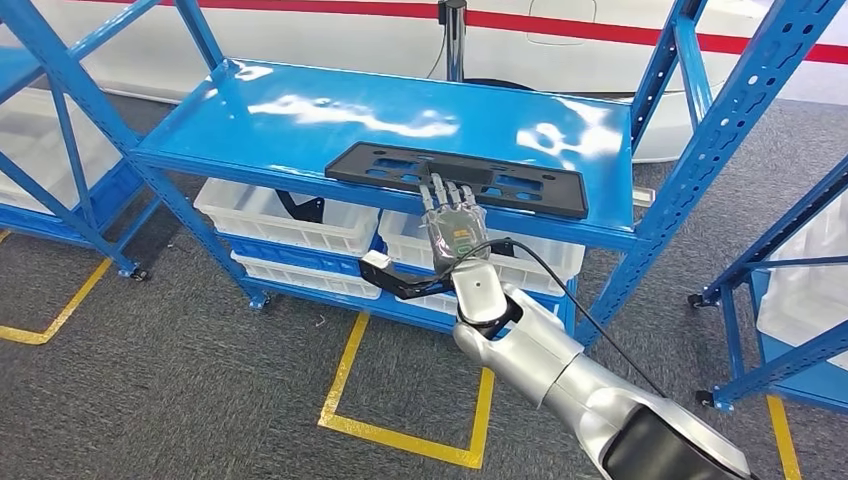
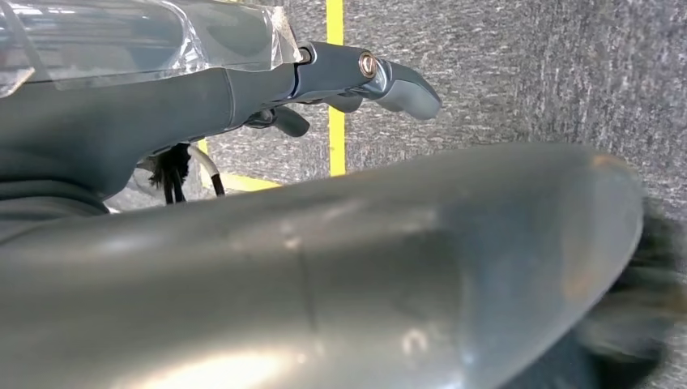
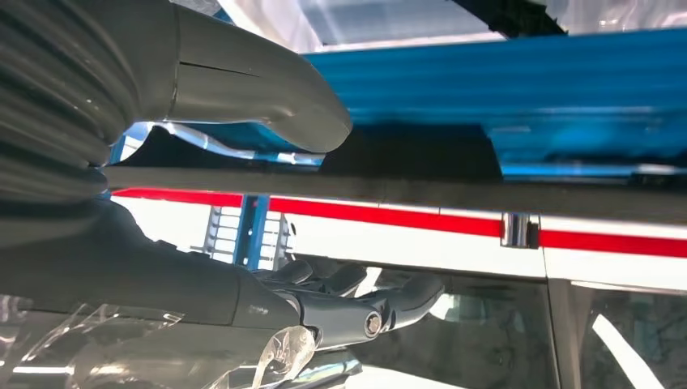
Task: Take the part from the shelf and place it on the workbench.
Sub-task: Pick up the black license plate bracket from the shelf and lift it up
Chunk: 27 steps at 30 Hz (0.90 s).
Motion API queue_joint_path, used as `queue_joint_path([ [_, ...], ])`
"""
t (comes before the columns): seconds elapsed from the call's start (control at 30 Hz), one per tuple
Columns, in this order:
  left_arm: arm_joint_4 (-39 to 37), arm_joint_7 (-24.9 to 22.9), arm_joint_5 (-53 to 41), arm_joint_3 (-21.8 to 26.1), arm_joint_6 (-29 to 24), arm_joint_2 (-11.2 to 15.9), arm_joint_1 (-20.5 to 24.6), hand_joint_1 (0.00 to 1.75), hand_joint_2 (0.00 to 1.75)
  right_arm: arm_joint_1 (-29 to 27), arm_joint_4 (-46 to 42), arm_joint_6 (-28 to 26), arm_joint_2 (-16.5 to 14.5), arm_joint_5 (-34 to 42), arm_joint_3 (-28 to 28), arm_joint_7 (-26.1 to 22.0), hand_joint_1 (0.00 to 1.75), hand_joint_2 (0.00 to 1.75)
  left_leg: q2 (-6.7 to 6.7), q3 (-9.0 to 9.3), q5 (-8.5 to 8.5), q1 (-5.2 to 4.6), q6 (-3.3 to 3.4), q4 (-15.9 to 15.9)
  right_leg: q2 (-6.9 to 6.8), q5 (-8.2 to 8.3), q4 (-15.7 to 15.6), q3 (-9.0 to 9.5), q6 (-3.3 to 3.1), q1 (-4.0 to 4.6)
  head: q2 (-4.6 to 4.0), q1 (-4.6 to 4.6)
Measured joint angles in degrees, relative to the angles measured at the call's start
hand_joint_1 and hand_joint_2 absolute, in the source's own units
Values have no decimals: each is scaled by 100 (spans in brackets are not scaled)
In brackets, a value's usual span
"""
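- Part (image 1: 455, 177) lies flat at shelf (image 1: 300, 120) front edge, 12 o'clock of my right robot hand (image 1: 452, 215).
- Fingers (image 1: 440, 192) extended over it, thumb (image 3: 267, 89) under; nothing gripped yet.
- Left robot hand (image 2: 356, 77) hangs loosely curled, holding nothing.

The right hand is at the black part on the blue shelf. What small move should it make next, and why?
Probably close the fingers on the near edge of the black part. The right hand already reaches over that edge on the blue shelf, fingers on top, thumb apparently below, but a firm grip is not evident.
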<state>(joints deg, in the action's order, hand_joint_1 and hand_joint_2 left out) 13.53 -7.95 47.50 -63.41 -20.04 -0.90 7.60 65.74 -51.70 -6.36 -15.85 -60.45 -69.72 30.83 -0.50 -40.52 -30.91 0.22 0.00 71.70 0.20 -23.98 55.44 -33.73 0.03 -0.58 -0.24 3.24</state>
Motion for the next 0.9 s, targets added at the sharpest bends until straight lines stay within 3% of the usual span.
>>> queue_joint_path([
  [0.03, 0, -1, 3, 0, 0, 1, -6, 0, 0, -9, 15, 7, -3, 18, 0, -10, 0, 175, 1, -69, 100, -3, 15, 13, 1, -20, 1, 23, 5, 11, 0, 0],
  [0.07, 0, -1, 5, 0, -1, 1, -9, 0, 0, -15, 29, 16, -5, 37, 1, -21, 0, 175, 0, -21, 306, -13, 46, -214, 4, -45, 1, 58, 12, 19, 0, -1],
  [0.13, -1, 1, 10, 1, -3, 4, -7, 0, 0, -13, 49, 38, -10, 84, 5, -48, 0, 175, -1, 306, 776, -55, 130, -1048, 7, -100, -2, 130, 30, 34, 0, 0],
  [0.17, -1, 1, 12, 1, -5, 5, -3, 0, 0, -9, 56, 47, -14, 104, 9, -66, 0, 175, -3, 456, 911, -77, 168, -1400, 12, -124, -3, 149, 45, 42, 0, -1],
  [0.23, -2, 1, 16, 1, -7, 7, -2, 0, 0, -12, 67, 56, -20, 155, 17, -101, 0, 175, -6, 586, 943, -113, 219, -1686, 20, -153, -9, 153, 80, 53, 0, -1],
  [0.33, -3, 3, 19, 1, -8, 7, -5, 0, 0, -28, 69, 55, -28, 180, 36, -115, 0, 175, -5, 638, 927, -99, 295, -1742, 20, -244, 76, 138, 161, 38, 0, -3],
  [0.4, -4, 9, 18, 1, -13, 8, 3, 0, 0, -33, 69, 55, -30, 181, 52, -118, 0, 175, -3, 694, 910, -81, 353, -1769, 14, -504, 579, -84, 207, 32, 0, -4],
  [0.47, -4, 14, 19, 1, -15, 9, 3, 0, 0, -59, 75, 56, -25, 181, 57, -120, 0, 175, -4, 731, 875, -85, 392, -1768, 12, -812, 1389, -514, 227, 32, 0, -3],
  [0.5, -4, 14, 22, 1, -15, 9, -2, 0, 0, -81, 81, 59, -21, 185, 57, -120, 0, 175, -6, 752, 856, -86, 400, -1767, 12, -860, 1662, -687, 232, 32, 0, -4],
  [0.53, -4, 14, 26, 1, -14, 9, -8, 0, 0, -100, 87, 63, -19, 193, 57, -123, 0, 175, -10, 778, 835, -87, 399, -1764, 12, -789, 1719, -763, 229, 32, 0, -4],
  [0.6, -4, 15, 31, 1, -15, 8, -15, 0, 0, -114, 95, 77, -19, 217, 58, -134, 0, 175, -21, 849, 785, -87, 380, -1761, 10, -394, 1221, -599, 208, 32, 0, -4],
  [0.67, -4, 17, 34, 1, -15, 7, -8, 0, 0, -108, 96, 106, -24, 236, 59, -150, 0, 175, -26, 920, 726, -97, 339, -1756, 10, -30, 412, -236, 166, 40, 0, -3],
  [0.73, -4, 19, 39, 1, -16, 7, 1, 0, 0, -98, 98, 134, -32, 255, 60, -161, 0, 175, -25, 947, 682, -111, 291, -1756, 15, 63, 14, -51, 116, 59, 0, -3],
  [0.83, -4, 19, 40, 1, -16, 6, 1, 0, 0, -90, 103, 143, -38, 286, 63, -163, 0, 175, -17, 944, 630, -112, 221, -1742, 27, 40, -19, -35, 38, 53, 0, -3],
  [0.9, -4, 19, 35, 1, -17, 6, 4, 0, 0, -70, 110, 159, -46, 296, 68, -163, 0, 175, -9, 773, 452, -91, 144, -1397, 25, 30, -36, -7, -10, 16, 0, -1],
])
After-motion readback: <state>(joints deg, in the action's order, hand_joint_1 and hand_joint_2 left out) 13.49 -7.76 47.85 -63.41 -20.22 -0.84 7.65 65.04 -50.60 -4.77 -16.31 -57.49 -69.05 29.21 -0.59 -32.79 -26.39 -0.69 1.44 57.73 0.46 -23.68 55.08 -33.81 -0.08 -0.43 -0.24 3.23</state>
